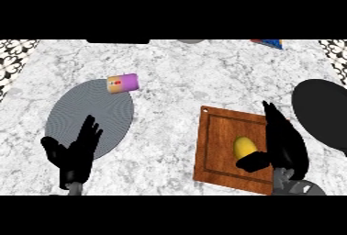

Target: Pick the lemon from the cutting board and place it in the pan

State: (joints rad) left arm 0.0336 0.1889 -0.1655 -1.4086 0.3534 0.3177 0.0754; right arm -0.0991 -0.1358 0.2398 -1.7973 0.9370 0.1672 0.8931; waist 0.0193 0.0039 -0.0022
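A yellow lemon lies on the wooden cutting board at the right of the counter. My right hand stands over the board's right side, fingers straight and pointing away, with the thumb curved just below the lemon. The hand does not close on the lemon. A black pan lies at the far right edge, partly cut off. My left hand rests open at the lower left, fingers up, over the edge of a grey round mat.
A small purple and orange can lies on its side at the grey mat's upper edge. Dark objects and a blue-red item sit along the counter's far edge. Patterned tiles show at both upper corners.
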